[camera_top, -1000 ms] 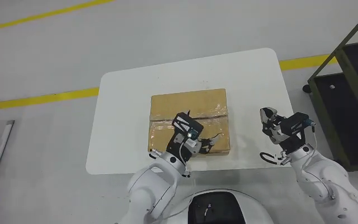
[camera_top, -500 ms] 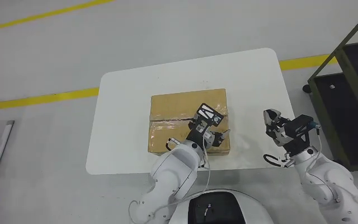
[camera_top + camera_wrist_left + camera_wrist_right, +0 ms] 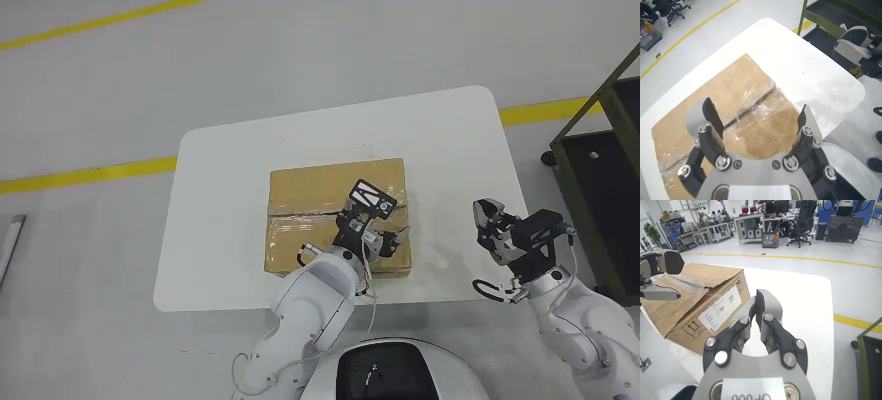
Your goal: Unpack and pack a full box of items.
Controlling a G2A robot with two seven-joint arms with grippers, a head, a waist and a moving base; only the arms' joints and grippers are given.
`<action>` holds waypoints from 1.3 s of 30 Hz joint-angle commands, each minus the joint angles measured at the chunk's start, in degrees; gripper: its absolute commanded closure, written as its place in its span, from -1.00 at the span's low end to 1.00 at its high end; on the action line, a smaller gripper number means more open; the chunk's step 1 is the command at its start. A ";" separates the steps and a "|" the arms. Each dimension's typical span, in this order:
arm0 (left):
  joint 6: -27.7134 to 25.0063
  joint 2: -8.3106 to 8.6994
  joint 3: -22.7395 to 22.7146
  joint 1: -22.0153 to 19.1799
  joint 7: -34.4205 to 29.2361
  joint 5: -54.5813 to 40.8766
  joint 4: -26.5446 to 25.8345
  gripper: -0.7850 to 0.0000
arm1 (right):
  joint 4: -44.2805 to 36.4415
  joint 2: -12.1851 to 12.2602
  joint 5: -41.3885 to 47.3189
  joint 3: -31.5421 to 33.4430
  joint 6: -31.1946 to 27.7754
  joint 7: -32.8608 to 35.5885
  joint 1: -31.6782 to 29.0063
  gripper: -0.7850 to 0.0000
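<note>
One cardboard box [image 3: 335,215] sits shut on the white table [image 3: 220,220]. Its two top flaps meet at a middle seam [image 3: 755,103] covered in crinkled clear tape [image 3: 745,94].

The left pincer [image 3: 756,108] hangs just above the box, over the end of the seam that faces the right arm. Its fingers are spread wide and hold nothing. The right pincer [image 3: 758,302] waits beside the box, off that same end and apart from it, with its fingers pressed together on nothing.

By my reading the task is at its first step, opening the box, with nothing unpacked yet. At that end one flap edge looks slightly lifted and the tape loose. The next move likely calls for the left pincer to come down onto that edge, pinch flap or tape, and pull up. The box may need steadying against sliding.
</note>
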 commanded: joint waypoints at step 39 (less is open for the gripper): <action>1.35 -1.52 0.33 -3.47 -5.98 8.43 2.47 1.00 | -0.42 -1.07 3.76 -1.26 -0.65 0.03 2.54 1.00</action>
